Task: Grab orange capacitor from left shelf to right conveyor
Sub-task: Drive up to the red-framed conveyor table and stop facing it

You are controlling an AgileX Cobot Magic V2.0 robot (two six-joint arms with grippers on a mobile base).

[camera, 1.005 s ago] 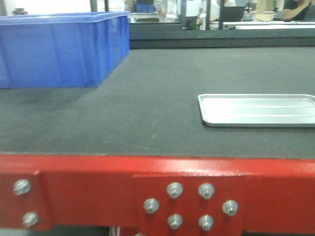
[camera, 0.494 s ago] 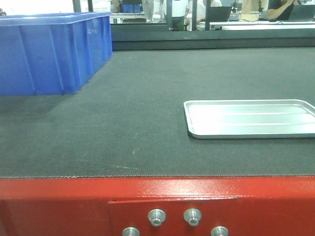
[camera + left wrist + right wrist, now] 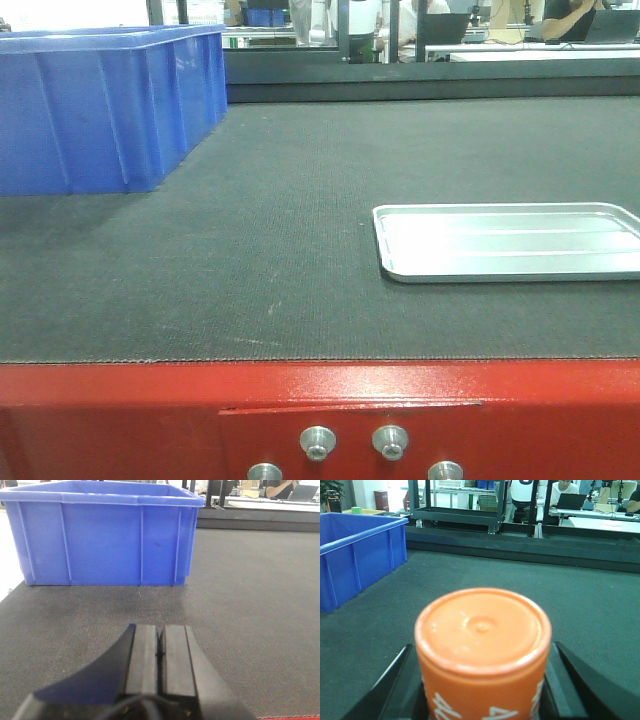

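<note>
Front view: blue bin and silver tray sit further left than a second ago. Right gripper: clamped on orange capacitor (cap end towards camera), over right conveyor. Left gripper: closed, empty

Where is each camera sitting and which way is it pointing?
Front view: low at the red front edge, facing across the conveyor belt toward the blue bin and silver tray; no robot parts show.
Left wrist: just above the belt, looking past the shut left gripper at the blue bin.
Right wrist: behind the right gripper holding the orange capacitor, facing across the belt.
Shared: all three show the bin and belt.
</note>
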